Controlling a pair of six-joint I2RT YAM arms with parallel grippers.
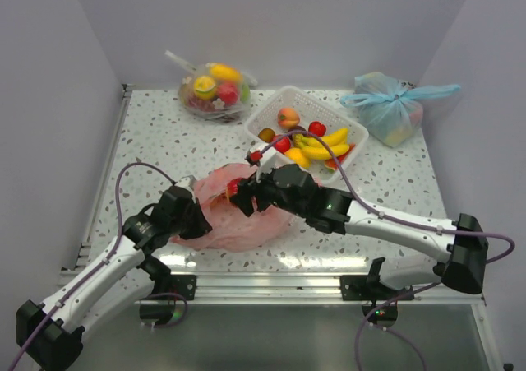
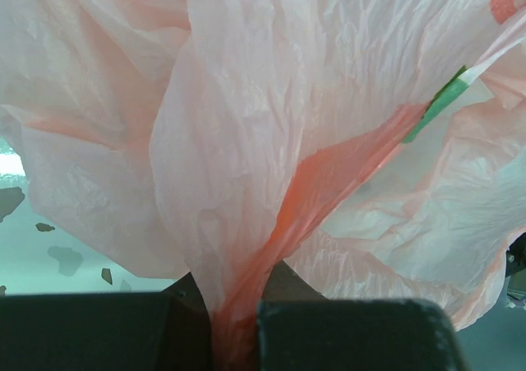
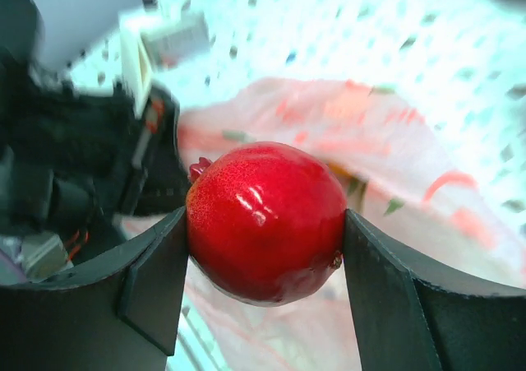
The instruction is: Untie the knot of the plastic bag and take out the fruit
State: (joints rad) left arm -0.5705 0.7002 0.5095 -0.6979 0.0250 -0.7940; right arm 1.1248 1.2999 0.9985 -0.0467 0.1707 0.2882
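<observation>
The pink plastic bag (image 1: 234, 215) lies crumpled on the table in front of both arms. My left gripper (image 1: 200, 215) is shut on a bunched fold of the pink bag (image 2: 238, 223), which fills the left wrist view. My right gripper (image 1: 240, 192) is shut on a shiny red fruit with a small crown, like a pomegranate (image 3: 267, 220), and holds it just above the bag (image 3: 394, 165). It shows as a small red spot in the top view (image 1: 233, 187). The knot is not visible.
A white basket (image 1: 339, 118) holding bananas, red fruits and a peach stands behind the bag. A clear bag of fruit (image 1: 214, 90) sits at the back left. A light blue tied bag (image 1: 390, 106) sits at the back right.
</observation>
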